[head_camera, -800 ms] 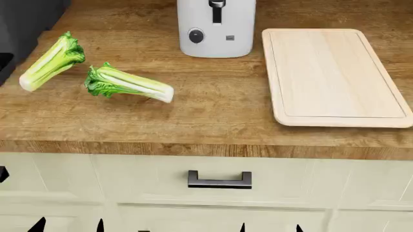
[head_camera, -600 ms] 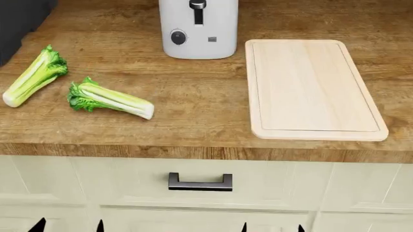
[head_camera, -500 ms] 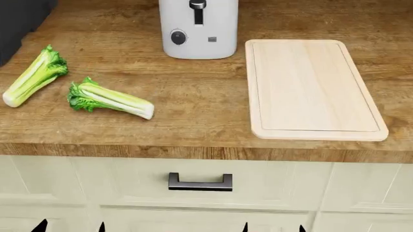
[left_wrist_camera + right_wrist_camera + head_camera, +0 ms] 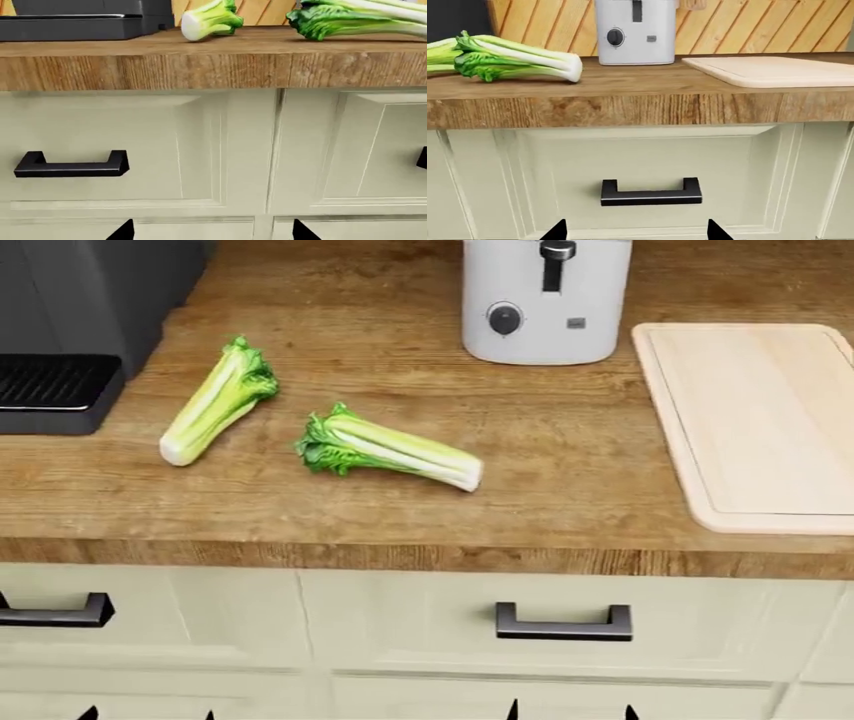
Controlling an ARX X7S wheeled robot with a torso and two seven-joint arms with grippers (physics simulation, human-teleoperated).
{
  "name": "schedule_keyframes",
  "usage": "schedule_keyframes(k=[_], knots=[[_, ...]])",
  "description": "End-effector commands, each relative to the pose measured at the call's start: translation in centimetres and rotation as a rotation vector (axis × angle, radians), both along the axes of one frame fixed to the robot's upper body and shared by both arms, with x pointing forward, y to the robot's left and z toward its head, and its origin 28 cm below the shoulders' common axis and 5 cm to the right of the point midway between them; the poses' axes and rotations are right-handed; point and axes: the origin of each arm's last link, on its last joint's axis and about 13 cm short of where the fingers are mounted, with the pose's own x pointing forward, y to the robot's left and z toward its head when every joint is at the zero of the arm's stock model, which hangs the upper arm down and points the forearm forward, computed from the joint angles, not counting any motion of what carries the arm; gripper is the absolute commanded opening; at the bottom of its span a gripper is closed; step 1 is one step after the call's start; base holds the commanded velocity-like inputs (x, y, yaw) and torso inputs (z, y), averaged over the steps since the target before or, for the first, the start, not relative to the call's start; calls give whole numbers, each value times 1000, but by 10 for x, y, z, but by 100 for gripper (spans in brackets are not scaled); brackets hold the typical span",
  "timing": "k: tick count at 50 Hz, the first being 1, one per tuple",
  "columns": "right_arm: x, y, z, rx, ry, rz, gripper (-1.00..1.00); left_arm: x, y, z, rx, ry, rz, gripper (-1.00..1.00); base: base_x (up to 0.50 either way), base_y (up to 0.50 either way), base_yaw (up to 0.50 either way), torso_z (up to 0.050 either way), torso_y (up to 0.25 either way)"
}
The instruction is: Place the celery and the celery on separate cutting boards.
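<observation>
Two short celery bunches lie on the wooden counter (image 4: 441, 530), well apart from the pale cutting board (image 4: 761, 430) at the right. The left celery (image 4: 214, 402) points its whitish cut base toward the near left and its dark green leafy top toward the far right; its ribbed stalks are pale yellow-green. The right celery (image 4: 387, 448) lies just beside it but apart, leafy top to the left and pale cut base to the right, nearer the counter's front edge. The board is rectangular with a smooth rim and nothing on it; only one board is in view. A white appliance (image 4: 547, 298) with a round knob stands at the far side between the celery and the board, and a dark appliance (image 4: 80, 320) sits at the far left. Below the counter are cream drawer fronts with a black handle (image 4: 561, 624). Both grippers hang low before the drawers, each showing only two dark fingertips (image 4: 557, 231) set apart.
</observation>
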Motion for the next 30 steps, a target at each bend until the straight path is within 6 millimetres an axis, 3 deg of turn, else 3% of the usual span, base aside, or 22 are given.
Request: schedule_keyframes(k=[1,30], knots=[[0,0,-1,-11,8,4,100,0,-1,2,6,-13,0,100,8,500,0,0,0],[0,1,0,-11,4,15,100,-1,0,1,45,-19,-27,100,2,26,0,50,0]])
